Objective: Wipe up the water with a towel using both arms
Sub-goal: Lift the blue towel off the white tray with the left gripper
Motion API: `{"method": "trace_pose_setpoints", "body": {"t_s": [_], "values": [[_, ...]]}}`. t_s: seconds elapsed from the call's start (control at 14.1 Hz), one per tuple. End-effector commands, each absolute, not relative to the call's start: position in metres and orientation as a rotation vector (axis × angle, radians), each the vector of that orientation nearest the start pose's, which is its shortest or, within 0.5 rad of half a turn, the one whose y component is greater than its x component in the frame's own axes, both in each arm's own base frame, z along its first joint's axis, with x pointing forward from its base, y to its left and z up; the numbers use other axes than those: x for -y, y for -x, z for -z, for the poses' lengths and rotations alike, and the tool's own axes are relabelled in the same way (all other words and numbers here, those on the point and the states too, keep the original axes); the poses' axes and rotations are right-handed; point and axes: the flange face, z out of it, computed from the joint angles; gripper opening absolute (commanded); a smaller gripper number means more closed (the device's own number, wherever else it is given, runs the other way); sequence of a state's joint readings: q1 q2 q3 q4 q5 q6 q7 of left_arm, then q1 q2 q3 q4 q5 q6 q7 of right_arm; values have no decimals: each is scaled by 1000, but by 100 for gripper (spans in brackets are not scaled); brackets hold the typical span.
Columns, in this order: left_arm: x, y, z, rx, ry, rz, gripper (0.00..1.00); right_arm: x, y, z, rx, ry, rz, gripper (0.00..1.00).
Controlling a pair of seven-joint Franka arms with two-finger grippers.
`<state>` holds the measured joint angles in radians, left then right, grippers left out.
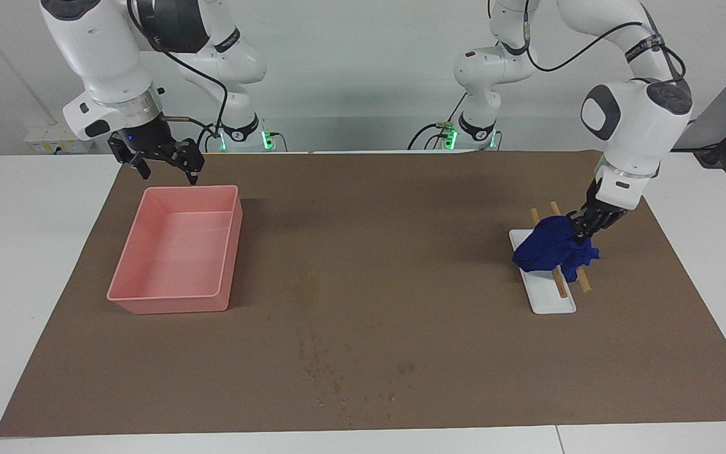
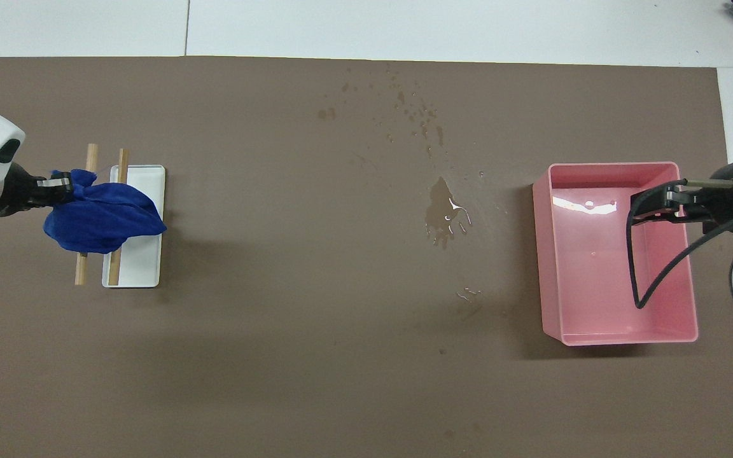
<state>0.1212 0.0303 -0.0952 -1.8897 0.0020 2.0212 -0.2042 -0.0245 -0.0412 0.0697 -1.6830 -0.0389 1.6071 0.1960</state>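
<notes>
towel (image 1: 552, 249) hiding left gripper (image 1: 580, 226) fingertips, rods' (image 1: 558, 287) middles covered

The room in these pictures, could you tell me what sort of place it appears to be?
Probably a robotics lab set up for testing. Two white arms are mounted at a table covered by a brown mat, on which staged props are laid out: a pink tray, a blue towel held by the left gripper, and spilled water.

Left hand (image 2: 55, 188) grips the blue towel (image 2: 102, 217) over the white tray (image 2: 144, 267) and two wooden sticks (image 2: 80, 270). Water (image 2: 446, 213) lies mid-surface. Right hand (image 2: 643, 207) hangs over the pink tray (image 2: 554, 254).
</notes>
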Motion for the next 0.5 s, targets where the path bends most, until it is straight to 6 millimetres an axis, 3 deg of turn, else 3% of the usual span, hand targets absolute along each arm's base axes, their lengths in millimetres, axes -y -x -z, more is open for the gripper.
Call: {"method": "trace_pose_setpoints", "body": {"t_s": [0.0,0.21,0.43], "values": [[14,-582,-542,612,3140,59,0,-17,-539,-599,-224,3195,-41,100],[39,-570,-576,1036,3134,-113,0,-17,-539,-599,-224,3195,-44,100],[66,-566,-590,1744,2956,-312,0,-17,-539,-599,-224,3195,-41,100]]}}
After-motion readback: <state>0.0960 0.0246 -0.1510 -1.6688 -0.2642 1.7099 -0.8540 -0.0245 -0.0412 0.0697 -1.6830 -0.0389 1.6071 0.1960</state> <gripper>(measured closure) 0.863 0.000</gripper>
